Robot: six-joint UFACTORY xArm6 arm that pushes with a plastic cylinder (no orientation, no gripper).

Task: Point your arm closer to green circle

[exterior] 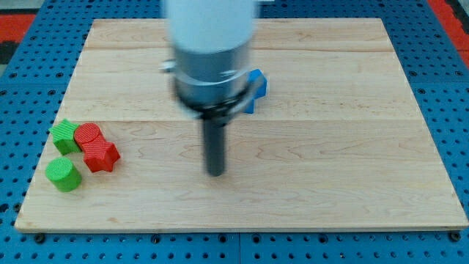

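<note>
My tip rests on bare wood near the middle of the wooden board, touching no block; the arm carries no gripper, only a straight dark rod with nothing in its hold. Nearest the view's bottom, well off to the tip's left, the green circle stands by the board's corner. Just above it sits a tight cluster: a red star, a red cylinder and a second green block, its shape unclear. To do this step well, the tip likely needs a level sweep toward the view's left, kept low enough to pass below the red star. Farther up, a blue block peeks from behind the arm's body.
</note>
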